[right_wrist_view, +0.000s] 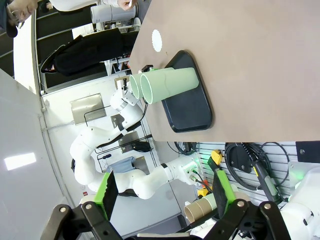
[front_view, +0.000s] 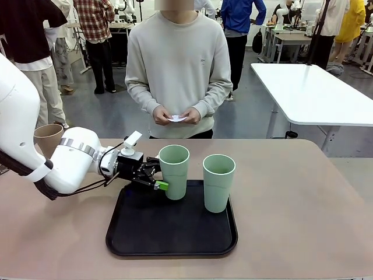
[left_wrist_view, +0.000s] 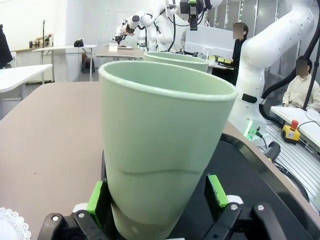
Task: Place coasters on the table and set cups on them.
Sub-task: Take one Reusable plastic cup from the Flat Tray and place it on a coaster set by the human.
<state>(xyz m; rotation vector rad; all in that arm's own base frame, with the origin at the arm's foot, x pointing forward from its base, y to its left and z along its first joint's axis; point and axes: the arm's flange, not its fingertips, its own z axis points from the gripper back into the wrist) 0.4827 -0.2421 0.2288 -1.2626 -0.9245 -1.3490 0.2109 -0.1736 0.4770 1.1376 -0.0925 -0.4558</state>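
Note:
Two pale mint green cups stand upright on a black tray on the beige table. My left gripper is open, its green pads on either side of the left cup near its base; this cup looms right in front of the left wrist camera. The other mint cup stands to its right. A tan-brown cup shows behind my left arm. One white lacy coaster lies on the table beside the tray, its edge also showing. The person holds another coaster. My right gripper hangs open high above the table.
The person stands at the table's far side with both hands together at waist height. A white table stands at the back right. Bare tabletop lies to the right of the tray and in front of it.

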